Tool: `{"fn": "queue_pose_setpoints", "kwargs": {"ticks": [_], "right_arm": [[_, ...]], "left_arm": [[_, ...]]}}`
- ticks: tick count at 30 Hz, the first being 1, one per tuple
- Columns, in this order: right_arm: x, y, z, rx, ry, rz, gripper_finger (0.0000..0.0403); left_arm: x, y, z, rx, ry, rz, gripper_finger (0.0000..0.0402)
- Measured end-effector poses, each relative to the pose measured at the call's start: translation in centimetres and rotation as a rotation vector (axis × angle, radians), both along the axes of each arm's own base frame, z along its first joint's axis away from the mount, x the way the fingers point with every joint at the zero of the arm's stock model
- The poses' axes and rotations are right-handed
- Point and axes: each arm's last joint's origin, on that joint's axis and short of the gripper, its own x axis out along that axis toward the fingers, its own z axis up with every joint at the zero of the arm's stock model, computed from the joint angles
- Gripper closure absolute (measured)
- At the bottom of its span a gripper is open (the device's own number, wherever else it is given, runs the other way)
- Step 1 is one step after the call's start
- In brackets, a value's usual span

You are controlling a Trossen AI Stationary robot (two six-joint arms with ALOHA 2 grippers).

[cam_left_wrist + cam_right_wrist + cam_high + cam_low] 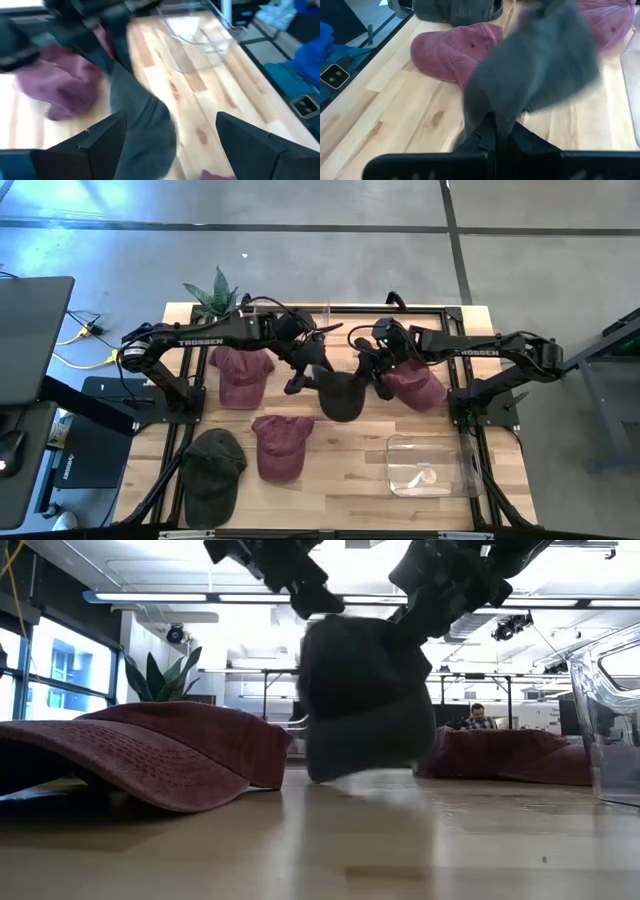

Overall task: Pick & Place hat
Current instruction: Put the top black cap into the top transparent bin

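Note:
A dark grey hat (340, 395) hangs at the table's middle between both arms, and shows blurred in the low view (365, 700). My right gripper (497, 145) is shut on it from the right. My left gripper (170, 150) is open just left of it (298, 378), with a part of the hat (145, 125) between its spread fingers. I cannot tell whether those fingers touch it. Three maroon hats (240, 375) (280, 445) (418, 385) and a dark green hat (212, 470) lie on the table on their rims. My right gripper pinches the grey hat's cloth at its edge (495, 117) between its two shut fingers, on the side toward the table's right. The fingers slant down from the right. The hat hangs from them, its lower end (345, 772) close to the tabletop.
A clear plastic container (425, 465) stands at the near right. A potted plant (215, 295) sits at the far left corner. Bare wood lies between the near maroon hat and the container. A person shows in the room beyond the table (480, 718).

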Motion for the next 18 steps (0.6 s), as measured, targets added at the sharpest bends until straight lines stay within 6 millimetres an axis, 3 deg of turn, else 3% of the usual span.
{"fn": "queue_pose_setpoints", "kwargs": {"ticks": [3, 8, 14, 18], "right_arm": [[0.0, 0.0, 0.0, -0.001, 0.000, 0.001, 0.0392], [0.0, 0.0, 0.0, -0.013, -0.004, 0.010, 0.0399], [0.0, 0.0, 0.0, -0.014, -0.008, 0.019, 0.0393], [0.0, 0.0, 0.0, -0.009, -0.007, 0.025, 0.0399]], "left_arm": [[0.3, -0.2, 0.1, 0.059, 0.003, 0.067, 0.0101], [1.7, 0.0, -2.0, 0.193, 0.080, 0.219, 0.0101], [2.6, 0.1, -2.6, 0.188, 0.050, 0.174, 0.0101], [3.1, 0.2, -4.1, 0.139, 0.082, 0.079, 0.0101]]}}
